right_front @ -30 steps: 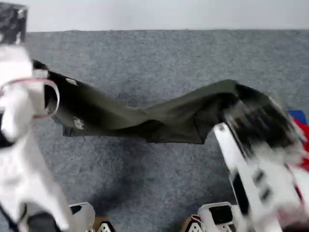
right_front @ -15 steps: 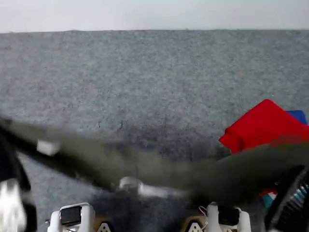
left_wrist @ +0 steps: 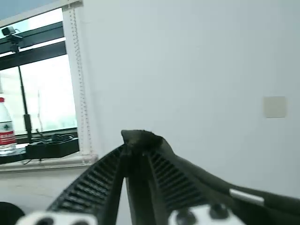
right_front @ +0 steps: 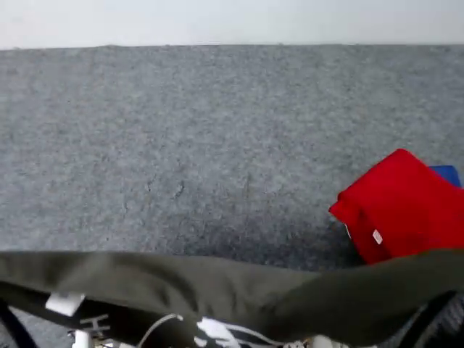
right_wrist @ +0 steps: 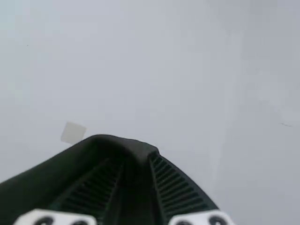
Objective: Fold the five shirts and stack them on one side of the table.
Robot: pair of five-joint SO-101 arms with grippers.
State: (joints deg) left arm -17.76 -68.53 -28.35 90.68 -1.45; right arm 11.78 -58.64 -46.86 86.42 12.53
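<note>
A grey, felt-like table cover (right_front: 217,145) spreads across the middle of the high view and meets a plain white wall (right_front: 232,22) along the upper edge. The left wrist view shows a bright window (left_wrist: 42,89) letting in daylight. A bottle (left_wrist: 5,129) and a black box (left_wrist: 51,149) stand on its sill (left_wrist: 56,161). A small square plate (left_wrist: 274,107) sits on the pale wall nearby.

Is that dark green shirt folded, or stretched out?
Stretched out: the dark green shirt spans the whole high view, with the left gripper and the right gripper each pinching one end.
</note>
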